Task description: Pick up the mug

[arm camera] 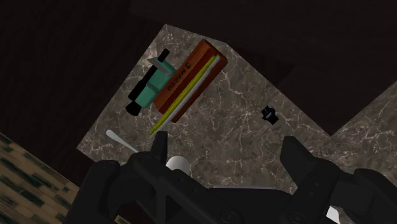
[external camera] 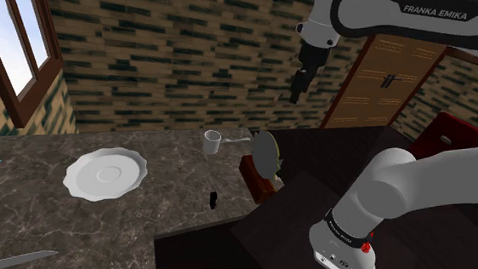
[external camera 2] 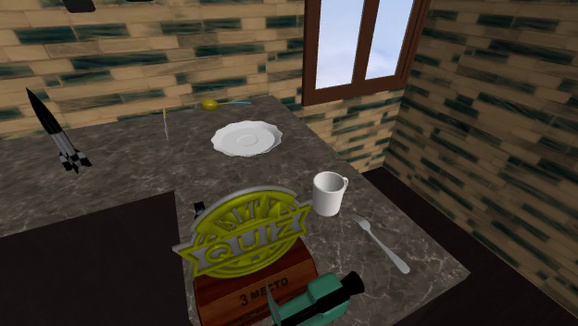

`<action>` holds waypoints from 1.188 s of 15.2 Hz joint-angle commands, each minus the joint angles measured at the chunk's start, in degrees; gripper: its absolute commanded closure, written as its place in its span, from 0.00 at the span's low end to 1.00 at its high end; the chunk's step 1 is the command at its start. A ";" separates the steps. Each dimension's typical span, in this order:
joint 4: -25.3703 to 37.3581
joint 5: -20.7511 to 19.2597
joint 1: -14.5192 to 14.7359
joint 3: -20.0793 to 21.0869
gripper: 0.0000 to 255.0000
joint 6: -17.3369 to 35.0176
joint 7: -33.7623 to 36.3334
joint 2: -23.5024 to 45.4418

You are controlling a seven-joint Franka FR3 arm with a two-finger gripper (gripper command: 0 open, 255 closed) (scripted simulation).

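The mug (external camera: 213,139) is small and white, standing upright on the dark marble counter (external camera: 55,226) near its far edge. In the second exterior view the mug (external camera 2: 329,194) stands between the white plate and a fork, with its handle toward the window side. My black gripper (external camera: 298,90) hangs high over the counter, above the mug and off to the shoulder view's right. In the wrist view the gripper (arm camera: 227,153) is open with nothing between its fingers. There the mug (arm camera: 179,165) lies far below, partly hidden behind one finger (arm camera: 159,149).
A scalloped white plate (external camera: 105,173) lies on the counter. A round quiz plaque on a wooden base (external camera 2: 245,236) stands close to the mug, a green tool (external camera 2: 315,298) behind it. A fork (external camera 2: 380,243), a small black piece (external camera: 213,199), a toy rocket (external camera 2: 56,134) and a knife (external camera: 15,261) are also there.
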 commanded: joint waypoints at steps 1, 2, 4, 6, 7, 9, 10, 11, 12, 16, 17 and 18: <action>0.00 0.00 0.00 0.00 0.00 0.00 0.00 0.00; -0.45 -0.11 -0.05 -0.12 0.00 1.90 -0.08 1.56; -1.11 -0.33 -0.16 -0.34 0.00 5.67 -0.24 4.87; -1.45 -0.57 -0.27 -0.55 0.00 9.37 -0.38 8.45; -1.50 -0.68 -0.33 -0.64 0.00 11.19 -0.45 10.32; -1.34 -0.93 -0.46 -0.80 0.00 14.72 -0.57 14.23; -1.14 -1.06 -0.52 -0.88 0.00 16.44 -0.62 16.25; -0.86 -1.19 -0.58 -0.96 0.00 18.11 -0.67 18.32; -0.50 -1.33 -0.63 -1.03 0.00 19.75 -0.72 20.42; 1.75 -1.87 -0.88 -1.22 0.00 25.76 -0.89 29.12; 2.50 -2.01 -0.94 -1.26 0.00 27.12 -0.92 31.35; 3.34 -2.15 -0.99 -1.30 0.00 28.42 -0.96 33.59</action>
